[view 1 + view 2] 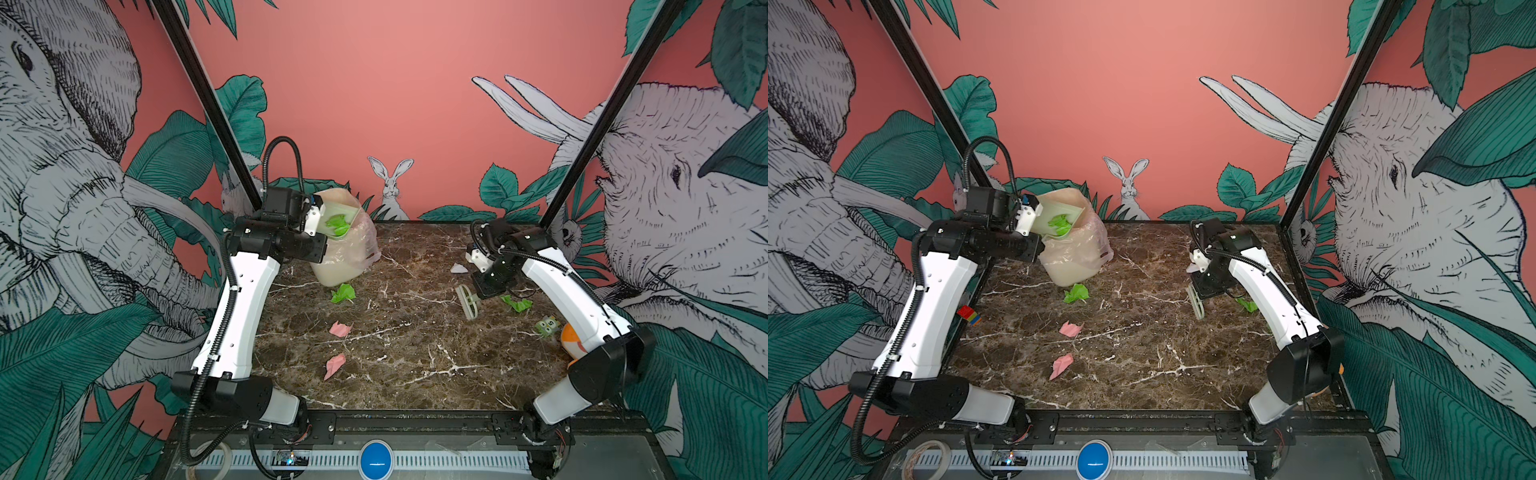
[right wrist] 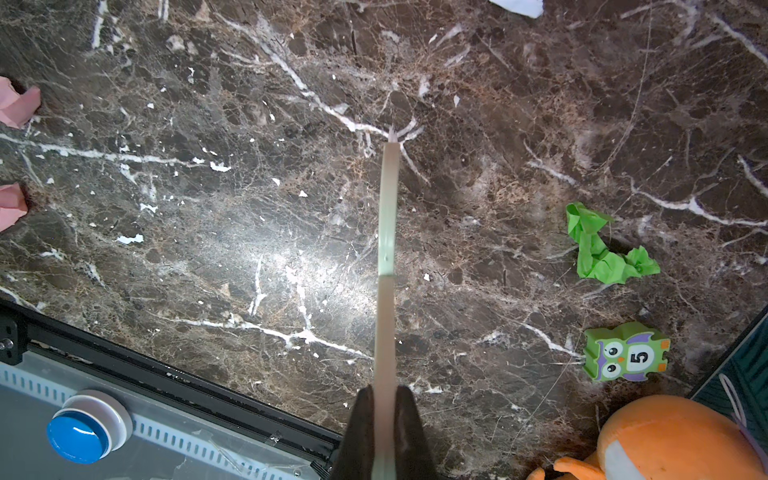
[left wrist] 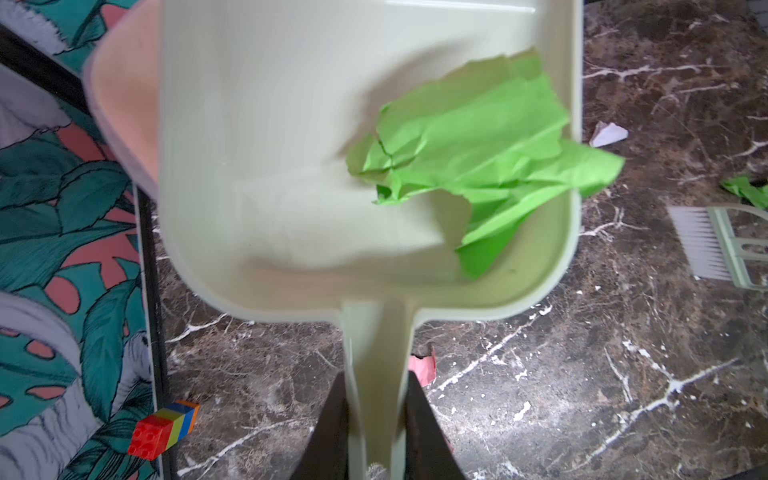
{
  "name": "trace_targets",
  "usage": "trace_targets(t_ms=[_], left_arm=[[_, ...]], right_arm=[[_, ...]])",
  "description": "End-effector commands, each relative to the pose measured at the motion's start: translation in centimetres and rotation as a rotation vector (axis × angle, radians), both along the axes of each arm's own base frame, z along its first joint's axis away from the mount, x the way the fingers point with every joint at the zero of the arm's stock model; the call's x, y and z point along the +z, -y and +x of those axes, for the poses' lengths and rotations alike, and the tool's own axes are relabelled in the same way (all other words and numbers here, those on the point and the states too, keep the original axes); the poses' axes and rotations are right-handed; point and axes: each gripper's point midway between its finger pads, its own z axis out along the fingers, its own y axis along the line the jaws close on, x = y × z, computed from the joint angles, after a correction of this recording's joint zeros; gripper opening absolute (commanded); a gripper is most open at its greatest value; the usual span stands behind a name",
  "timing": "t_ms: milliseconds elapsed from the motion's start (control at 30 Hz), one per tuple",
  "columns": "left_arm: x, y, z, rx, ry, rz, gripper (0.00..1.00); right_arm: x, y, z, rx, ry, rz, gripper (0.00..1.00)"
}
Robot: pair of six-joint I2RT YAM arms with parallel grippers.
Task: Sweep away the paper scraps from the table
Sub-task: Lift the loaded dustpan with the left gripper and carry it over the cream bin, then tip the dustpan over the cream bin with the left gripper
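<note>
My left gripper (image 3: 377,376) is shut on the handle of a pale green dustpan (image 3: 270,174), held tilted over the bin at the back left. Crumpled green paper scraps (image 3: 478,158) lie in the pan (image 1: 338,224). My right gripper (image 2: 384,390) is shut on a pale green brush (image 1: 469,301), its bristles held above the table (image 1: 415,353). Loose paper scraps lie on the table: a green one (image 1: 343,293) before the bin, two pink ones (image 1: 340,329) (image 1: 334,365), a white one (image 1: 458,268) and a green one (image 2: 602,249) beside the right arm.
A bin lined with a pinkish plastic bag (image 1: 345,257) stands at the back left. An owl number block (image 2: 625,353) and an orange plush toy (image 2: 673,440) sit at the right edge. A coloured brick (image 3: 164,428) lies at the left edge.
</note>
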Motion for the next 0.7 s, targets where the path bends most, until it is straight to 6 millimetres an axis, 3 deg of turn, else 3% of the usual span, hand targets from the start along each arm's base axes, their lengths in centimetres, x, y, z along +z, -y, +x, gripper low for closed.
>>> trace_targets(t_ms=[0,300,500,667], left_arm=[[1.6,-2.2,-0.5,0.043,0.044,0.01,0.16],[1.2,-6.1,2.1,0.13,0.037,0.041,0.16],[-0.1,-8.6,4.0,0.162,-0.023,0.198,0.16],[-0.1,-8.3,5.5,0.143,-0.035,0.214,0.16]], right_arm=[[0.7,0.2,-0.7,0.001,0.001,0.016,0.0],[0.7,-0.2,-0.8,-0.004,-0.011,0.038,0.0],[0.6,-0.3,-0.8,-0.004,-0.019,0.041,0.0],[0.5,-0.5,-0.6,-0.002,-0.03,0.041,0.0]])
